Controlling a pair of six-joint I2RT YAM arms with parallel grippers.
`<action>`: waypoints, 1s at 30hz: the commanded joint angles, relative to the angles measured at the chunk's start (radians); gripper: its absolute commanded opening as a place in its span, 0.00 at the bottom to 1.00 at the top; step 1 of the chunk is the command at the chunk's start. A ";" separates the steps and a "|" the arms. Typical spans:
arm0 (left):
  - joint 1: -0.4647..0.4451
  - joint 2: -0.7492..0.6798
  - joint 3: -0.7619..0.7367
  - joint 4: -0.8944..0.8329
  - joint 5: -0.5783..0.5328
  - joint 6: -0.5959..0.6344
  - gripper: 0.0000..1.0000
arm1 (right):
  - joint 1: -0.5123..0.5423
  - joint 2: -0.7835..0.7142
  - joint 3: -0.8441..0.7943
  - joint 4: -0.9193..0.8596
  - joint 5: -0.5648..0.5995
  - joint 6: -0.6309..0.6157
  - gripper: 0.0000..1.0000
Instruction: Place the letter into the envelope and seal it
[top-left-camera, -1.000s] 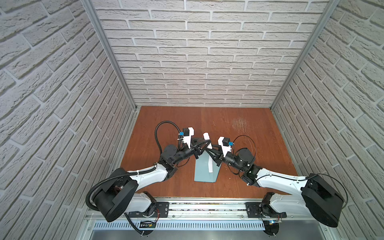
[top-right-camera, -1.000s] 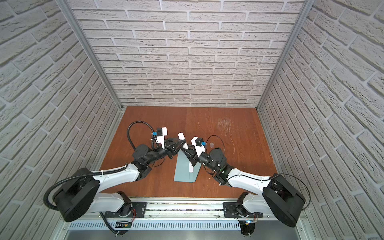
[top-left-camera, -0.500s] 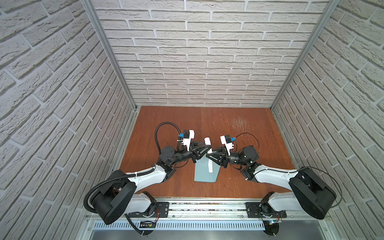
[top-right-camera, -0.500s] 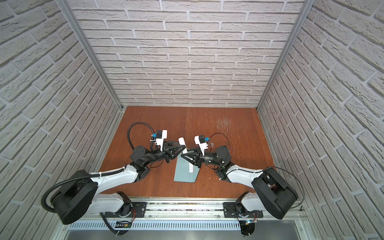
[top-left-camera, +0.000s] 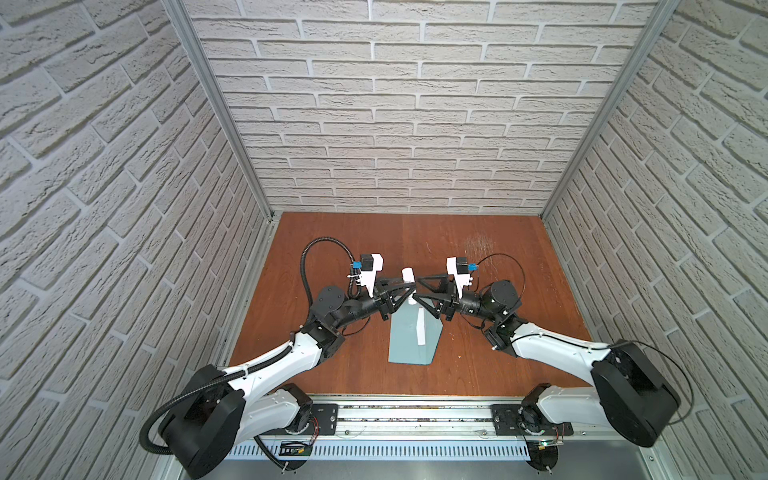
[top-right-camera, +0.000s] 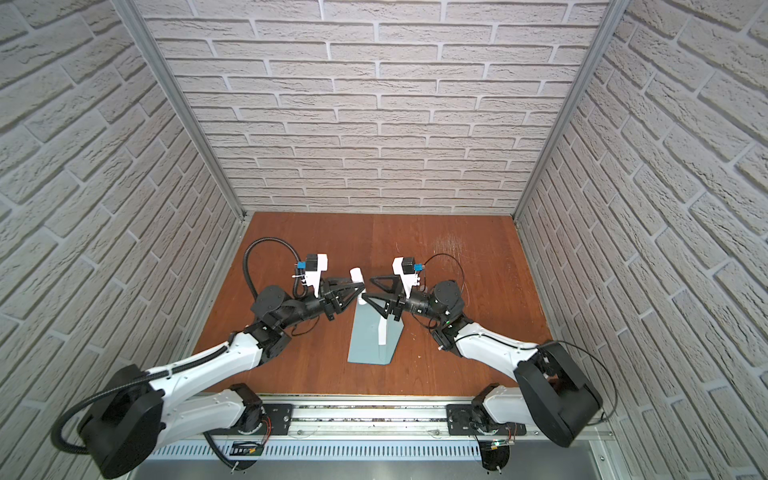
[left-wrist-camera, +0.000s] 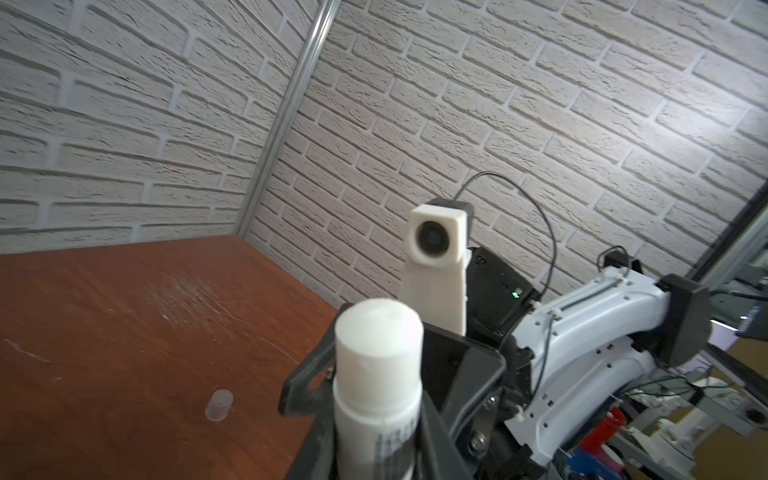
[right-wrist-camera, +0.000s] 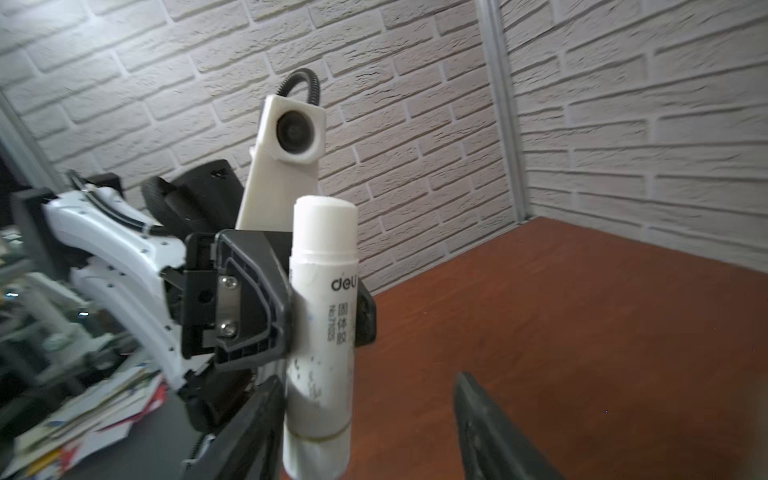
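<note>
The left gripper (right-wrist-camera: 322, 311) has its jaws clamped on the body of an upright white glue stick (right-wrist-camera: 325, 232), uncapped end up. The right gripper (right-wrist-camera: 370, 424) has its jaws spread wide around the stick's lower end, one finger beside it and the other well apart. The envelope (top-left-camera: 405, 345) lies flat on the worktop (top-left-camera: 478, 365) below both grippers, with a white strip (top-left-camera: 420, 328) on it. A small clear cap (left-wrist-camera: 219, 405) stands on the worktop.
</note>
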 joint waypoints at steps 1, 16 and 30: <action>0.018 -0.070 0.086 -0.169 -0.139 0.109 0.00 | 0.035 -0.101 0.042 -0.269 0.241 -0.287 0.67; 0.030 0.059 0.133 0.019 -0.167 0.079 0.00 | 0.350 -0.076 0.047 -0.141 0.855 -0.708 0.61; 0.027 0.204 0.177 0.163 -0.154 0.041 0.00 | 0.360 0.082 0.080 0.025 0.948 -0.673 0.57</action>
